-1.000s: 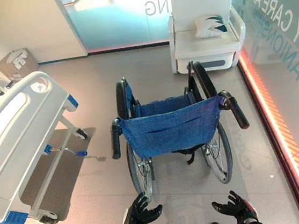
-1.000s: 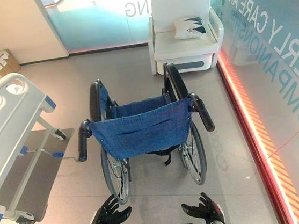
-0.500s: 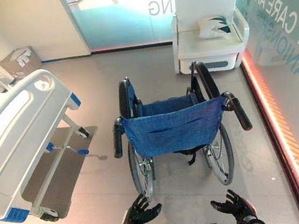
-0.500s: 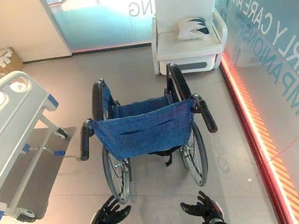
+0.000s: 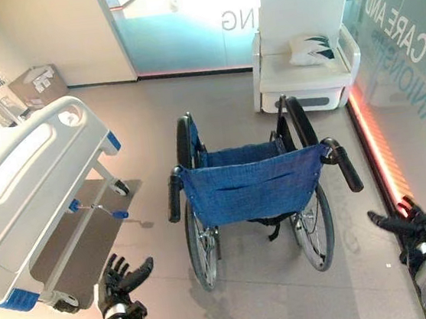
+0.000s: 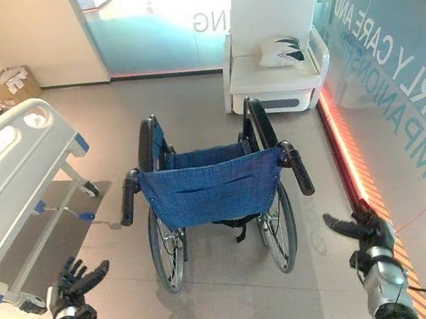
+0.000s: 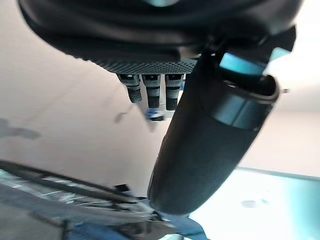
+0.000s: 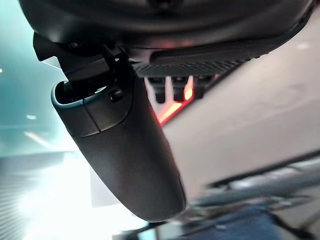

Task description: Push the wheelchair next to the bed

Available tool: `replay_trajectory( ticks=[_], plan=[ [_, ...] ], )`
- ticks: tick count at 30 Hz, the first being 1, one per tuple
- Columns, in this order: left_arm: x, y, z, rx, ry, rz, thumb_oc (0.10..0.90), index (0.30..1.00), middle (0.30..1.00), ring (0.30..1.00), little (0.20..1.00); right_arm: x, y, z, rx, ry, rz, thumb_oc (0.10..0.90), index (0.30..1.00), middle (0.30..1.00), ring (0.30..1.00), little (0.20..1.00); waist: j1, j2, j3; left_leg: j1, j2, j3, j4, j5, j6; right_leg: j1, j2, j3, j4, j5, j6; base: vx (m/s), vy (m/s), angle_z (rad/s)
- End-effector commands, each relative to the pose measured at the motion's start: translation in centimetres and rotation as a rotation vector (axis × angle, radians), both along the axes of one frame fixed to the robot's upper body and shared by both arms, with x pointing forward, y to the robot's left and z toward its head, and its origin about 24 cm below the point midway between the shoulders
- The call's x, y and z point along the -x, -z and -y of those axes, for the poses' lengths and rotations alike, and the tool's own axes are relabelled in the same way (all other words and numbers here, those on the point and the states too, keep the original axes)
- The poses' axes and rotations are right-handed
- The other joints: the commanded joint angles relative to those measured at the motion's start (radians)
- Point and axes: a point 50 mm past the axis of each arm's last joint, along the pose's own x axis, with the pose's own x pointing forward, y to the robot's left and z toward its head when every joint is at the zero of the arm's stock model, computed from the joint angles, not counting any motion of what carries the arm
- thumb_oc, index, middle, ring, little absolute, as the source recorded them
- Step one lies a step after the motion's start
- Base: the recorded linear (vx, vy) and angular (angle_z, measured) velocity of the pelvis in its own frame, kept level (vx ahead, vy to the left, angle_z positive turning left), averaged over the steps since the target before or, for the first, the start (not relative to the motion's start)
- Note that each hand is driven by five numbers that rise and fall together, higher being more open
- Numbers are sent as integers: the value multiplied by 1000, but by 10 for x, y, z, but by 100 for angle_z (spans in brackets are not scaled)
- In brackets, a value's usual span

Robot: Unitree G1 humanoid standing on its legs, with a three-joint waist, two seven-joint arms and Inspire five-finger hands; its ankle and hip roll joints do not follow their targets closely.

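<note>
Wheelchair, blue fabric backrest and black push handles (image 5: 256, 189), stands ahead between my hands: left hand (image 5: 121, 281) and right hand (image 5: 405, 224) both spread, empty, each outboard of its handle; white bed (image 5: 28, 196) lies beyond my left hand.

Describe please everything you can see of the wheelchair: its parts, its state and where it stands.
The wheelchair stands unfolded on the grey floor, its back toward the camera. It has a blue fabric backrest and seat, two black push handles, black armrests, and large spoked wheels with thin tyres on a dark metal frame. The seat is empty. It stands to the right of the bed, apart from it. The left hand and right hand are open and do not touch it.
</note>
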Motion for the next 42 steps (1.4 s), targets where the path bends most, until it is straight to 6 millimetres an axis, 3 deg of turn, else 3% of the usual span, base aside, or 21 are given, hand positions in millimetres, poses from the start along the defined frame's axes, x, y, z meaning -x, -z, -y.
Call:
replay_trajectory(
  ticks=[1, 6, 9, 11, 19, 24, 30, 36, 42],
  plan=[
    [-63, -78, -24, -187, -1, 323, 800, 900, 900, 900, 900, -51, -78, 7, 124, 13, 302, 800, 900, 900, 900, 900, -2, -24, -25, -23, -39, 31, 3, -50, -3, 28, 16, 0, 31, -89, -21, 0, 0, 0],
    [-103, -140, -15, -281, 84, 523, 800, 900, 900, 900, 900, -87, -137, -17, 193, -37, 471, 800, 900, 900, 900, 900, -5, -27, -24, -24, -37, 30, 3, -45, -9, 30, 16, -1, 32, -88, -19, 6, -2, 2],
    [-114, -160, -6, -313, 148, 592, 800, 900, 900, 900, 900, -96, -156, -29, 210, -77, 528, 800, 900, 900, 900, 900, -6, -30, -23, -26, -35, 31, 3, -44, -10, 29, 16, -1, 31, -86, -18, 0, 0, 0],
    [-122, -187, 10, -322, 250, 703, 800, 900, 900, 900, 900, -102, -174, -47, 237, -174, 588, 800, 900, 900, 900, 900, -3, -34, -23, -31, -36, 26, 3, -42, -10, 26, 16, 0, 28, -83, -15, 7, -18, 4],
    [-113, -223, 46, -301, 435, 954, 800, 900, 900, 900, 900, -94, -188, -81, 293, -304, 704, 800, 900, 900, 900, 900, 3, -46, -25, -41, -33, 17, 3, -37, -6, 22, 22, 6, 22, -79, -15, 0, 0, 0],
    [-108, -230, 61, -314, 543, 986, 800, 900, 900, 900, 900, -88, -190, -98, 290, -401, 739, 800, 900, 900, 900, 900, 4, -52, -24, -43, -34, 13, 3, -38, -3, 20, 23, 10, 22, -76, -13, 0, 0, 0],
    [-104, -218, 69, -338, 638, 859, 800, 900, 900, 900, 900, -81, -177, -113, 335, -543, 630, 800, 900, 900, 900, 900, 4, -57, -21, -46, -35, 15, 3, -35, 0, 13, 23, 13, 27, -72, -8, 0, 0, 0],
    [-98, -198, 60, -396, 668, 669, 800, 900, 900, 900, 900, -74, -161, -106, 388, -585, 486, 800, 900, 900, 900, 900, 6, -63, -12, -45, -34, 22, 3, -31, 4, 6, 25, 14, 35, -67, -3, 0, 0, 0],
    [-96, -190, 57, -395, 709, 589, 800, 900, 900, 900, 900, -72, -148, -93, 448, -564, 337, 800, 900, 900, 900, 900, 8, -64, -6, -48, -33, 27, 3, -27, 5, 2, 24, 10, 39, -65, 1, 0, 0, 0]
  ],
)
